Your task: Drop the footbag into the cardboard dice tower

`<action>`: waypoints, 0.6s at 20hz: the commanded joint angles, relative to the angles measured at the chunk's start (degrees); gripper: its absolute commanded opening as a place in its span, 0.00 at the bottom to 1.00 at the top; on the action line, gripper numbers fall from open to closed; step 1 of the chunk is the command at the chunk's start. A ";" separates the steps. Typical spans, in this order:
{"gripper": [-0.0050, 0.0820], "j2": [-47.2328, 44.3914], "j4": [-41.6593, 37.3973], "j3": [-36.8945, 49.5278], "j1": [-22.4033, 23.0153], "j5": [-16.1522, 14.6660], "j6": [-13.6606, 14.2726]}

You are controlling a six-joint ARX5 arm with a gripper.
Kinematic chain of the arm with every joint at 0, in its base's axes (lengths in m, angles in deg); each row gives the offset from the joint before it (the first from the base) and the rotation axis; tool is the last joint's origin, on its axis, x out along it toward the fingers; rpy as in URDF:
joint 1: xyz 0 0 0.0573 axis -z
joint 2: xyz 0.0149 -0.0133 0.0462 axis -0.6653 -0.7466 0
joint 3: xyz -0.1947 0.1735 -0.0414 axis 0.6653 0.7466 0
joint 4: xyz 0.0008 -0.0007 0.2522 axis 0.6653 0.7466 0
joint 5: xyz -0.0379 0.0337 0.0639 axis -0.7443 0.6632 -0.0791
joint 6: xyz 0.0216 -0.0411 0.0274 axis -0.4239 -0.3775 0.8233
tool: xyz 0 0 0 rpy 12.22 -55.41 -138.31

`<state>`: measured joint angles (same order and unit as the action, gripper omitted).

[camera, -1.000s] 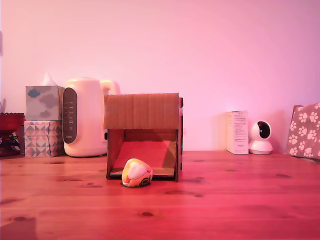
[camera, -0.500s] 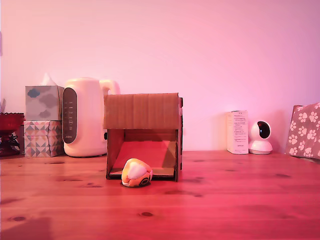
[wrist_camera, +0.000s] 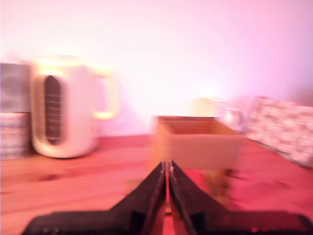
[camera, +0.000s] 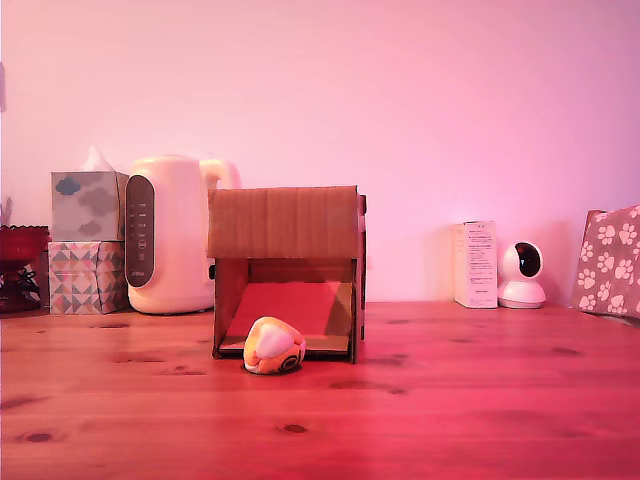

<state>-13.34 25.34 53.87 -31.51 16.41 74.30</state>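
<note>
A: Desk (camera: 470, 400) — what surface?
B: Wood, with visible grain and dark knots, faintly sheened under the pink light.
A: Tower (camera: 285, 222)?
B: Matt brown corrugated cardboard; fine vertical ribbing on the upper panel, raw cut edges.
A: Footbag (camera: 273, 346)?
B: Soft stitched panels, matt, seams visible; cloth or leatherette cannot be told.
A: Kettle (camera: 170, 235)?
B: Smooth cream plastic, slightly glossy, with a dark glossy strip.
A: Tissue boxes (camera: 88, 238)?
B: Printed card, matt.
A: Tool (wrist_camera: 167, 172)?
B: Black and matt in the blurred wrist view, probably plastic; jaws pressed together.
A: Camera (camera: 521, 275)?
B: Glossy white plastic, dark lens face.
</note>
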 commanded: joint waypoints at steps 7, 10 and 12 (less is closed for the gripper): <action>0.03 -20.92 -6.45 -2.78 11.32 -1.33 1.40; 0.03 -31.04 -11.43 -2.78 16.85 -1.20 1.42; 0.03 -37.79 -15.54 -2.78 20.15 -0.94 1.42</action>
<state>-50.43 11.38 50.97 -11.62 15.34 75.45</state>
